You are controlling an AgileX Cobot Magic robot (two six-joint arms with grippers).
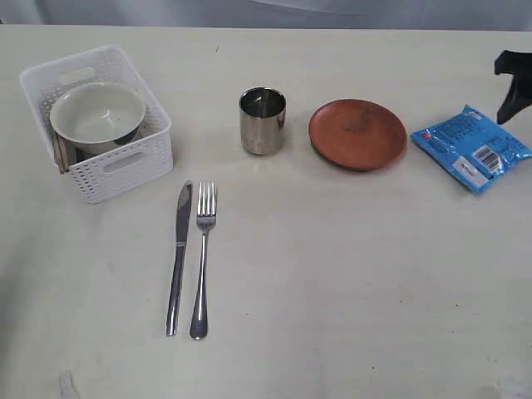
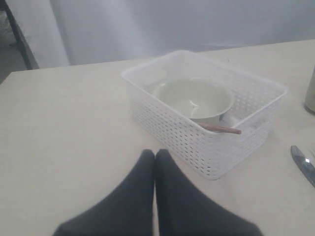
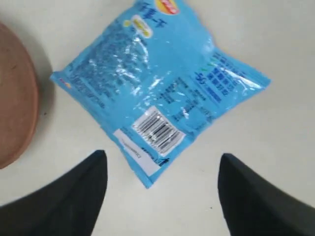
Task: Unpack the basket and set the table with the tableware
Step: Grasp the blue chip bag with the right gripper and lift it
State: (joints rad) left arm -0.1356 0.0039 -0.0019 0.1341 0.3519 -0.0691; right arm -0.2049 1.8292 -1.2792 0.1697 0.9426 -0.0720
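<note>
Roughly halfway done, by the look of it. The knife point(image 1: 178, 258), fork point(image 1: 202, 258), cup point(image 1: 263, 121) and plate point(image 1: 357, 133) are already laid out on the table point(image 1: 332, 283): knife and fork side by side near the middle, cup and plate farther back. The bowl point(image 1: 98, 116) is left in the basket point(image 1: 125, 166) at the far left, with a brownish stick point(image 2: 221, 129) tucked beside it. On the left gripper point(image 2: 155, 153) the jaws are pressed together, nothing held. On the right gripper point(image 3: 162, 156) they're spread wide above the snack packet point(image 1: 471, 148), nothing pinched. The table is pale cream, faintly marked; a plain pale backdrop is seen behind.
</note>
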